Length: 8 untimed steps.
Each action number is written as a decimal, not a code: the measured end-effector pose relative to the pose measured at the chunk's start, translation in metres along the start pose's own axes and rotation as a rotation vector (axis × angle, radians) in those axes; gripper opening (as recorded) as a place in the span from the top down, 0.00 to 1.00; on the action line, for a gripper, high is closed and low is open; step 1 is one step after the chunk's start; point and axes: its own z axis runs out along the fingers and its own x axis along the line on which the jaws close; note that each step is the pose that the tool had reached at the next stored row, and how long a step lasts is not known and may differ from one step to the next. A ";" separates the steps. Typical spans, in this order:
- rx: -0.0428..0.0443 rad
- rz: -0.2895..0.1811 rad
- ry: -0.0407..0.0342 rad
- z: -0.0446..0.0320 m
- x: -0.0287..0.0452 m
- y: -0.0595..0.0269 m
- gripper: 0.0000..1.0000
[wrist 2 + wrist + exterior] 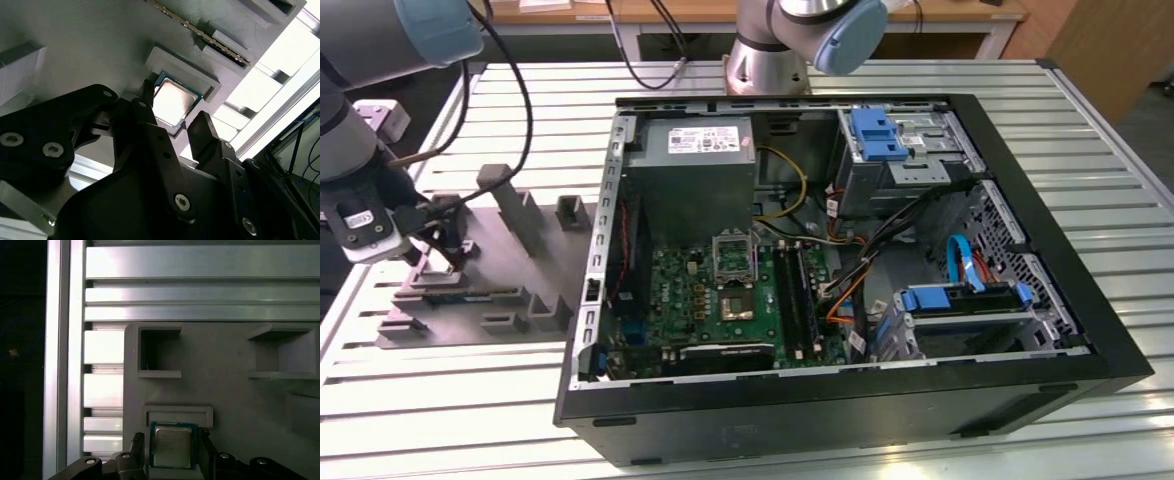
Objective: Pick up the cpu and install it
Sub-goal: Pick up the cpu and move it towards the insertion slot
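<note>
Flanking the cpu (172,446), tool (171,439) open, fingers just beside its edges.

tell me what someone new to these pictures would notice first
The open computer case takes up most of the exterior view, with its green motherboard exposed. In the first wrist view the cpu lies in a shallow pocket of the grey fixture. The end effector is open, with a finger on either side of the chip.
</note>
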 end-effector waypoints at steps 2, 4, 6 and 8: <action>0.0000 0.000 -0.0001 0.0010 0.0000 0.0000 0.46; 0.0000 0.000 -0.0004 0.0022 -0.0001 -0.0001 0.46; 0.0000 0.000 -0.0007 0.0032 -0.0001 -0.0001 0.46; -0.0001 0.000 -0.0011 0.0042 -0.0001 -0.0002 0.46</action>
